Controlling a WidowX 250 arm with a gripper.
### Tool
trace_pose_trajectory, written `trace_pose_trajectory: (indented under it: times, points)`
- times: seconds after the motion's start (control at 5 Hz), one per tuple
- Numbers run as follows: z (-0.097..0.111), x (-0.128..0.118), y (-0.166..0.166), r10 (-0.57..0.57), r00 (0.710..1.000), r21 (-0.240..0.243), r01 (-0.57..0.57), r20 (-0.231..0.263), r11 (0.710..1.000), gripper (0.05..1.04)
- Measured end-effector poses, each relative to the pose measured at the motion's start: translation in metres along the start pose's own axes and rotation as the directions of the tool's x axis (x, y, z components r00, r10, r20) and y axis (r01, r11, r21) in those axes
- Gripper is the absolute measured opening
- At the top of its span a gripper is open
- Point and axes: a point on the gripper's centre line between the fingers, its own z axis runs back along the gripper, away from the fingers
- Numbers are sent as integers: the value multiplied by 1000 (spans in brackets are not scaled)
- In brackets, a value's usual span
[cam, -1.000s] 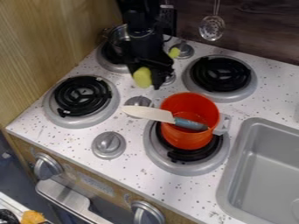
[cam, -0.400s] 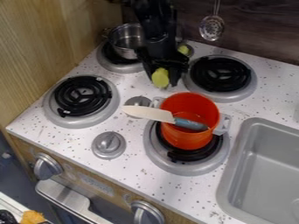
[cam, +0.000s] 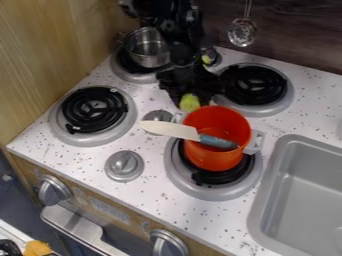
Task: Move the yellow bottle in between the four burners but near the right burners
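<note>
"Just behind the orange pot (cam: 215, 122), what have you got?"

"1 gripper (cam: 191, 97), hanging down, with 1 yellow bottle (cam: 190, 103) showing low between its 2 fingers. They look closed on it. I cannot tell whether the bottle touches the counter (cam: 162, 197)."

"Count the burners around the pot."

"4: 1 under it (cam: 175, 172), 1 behind it and to the right (cam: 284, 97), 1 to its left (cam: 60, 120), 1 farther behind and left (cam: 125, 75), holding 1 steel saucepan (cam: 148, 49)."

"Anything on the pot?"

"1 knife (cam: 170, 129), pale blade, blue handle, laid across the top, its blade jutting past the left rim. The pot has 2 pale side handles."

"Knobs?"

"5 that I can see: 3 on the stovetop, left of or behind the pot, and 2 on the front panel (cam: 123, 207), below it and to the left. Print there is too small to make out."

"Edges and room?"

"Right of the pot, the sink (cam: 267, 200) rim runs close beside its burner. Left of the pot, speckled counter reaches the next burner, past 1 knob (cam: 124, 166). Behind, the bottle sits tight to the pot's rim as seen from here."
</note>
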Motion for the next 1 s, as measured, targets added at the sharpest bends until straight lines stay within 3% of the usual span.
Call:
trace_pose_trajectory:
  times: [0.2,0.4,0.6,0.8,1.0]
  points:
    - [3,-13,4,65,998,42,-64,-26,997,668]
    - [3,-13,2,79,997,29,-78,-22,997,667]
    - [4,-16,-3,100,994,48,-98,-34,994,667]
    - [10,-20,-3,127,992,51,-126,-8,991,730]
    - [14,-18,-7,150,988,62,-151,23,987,989]
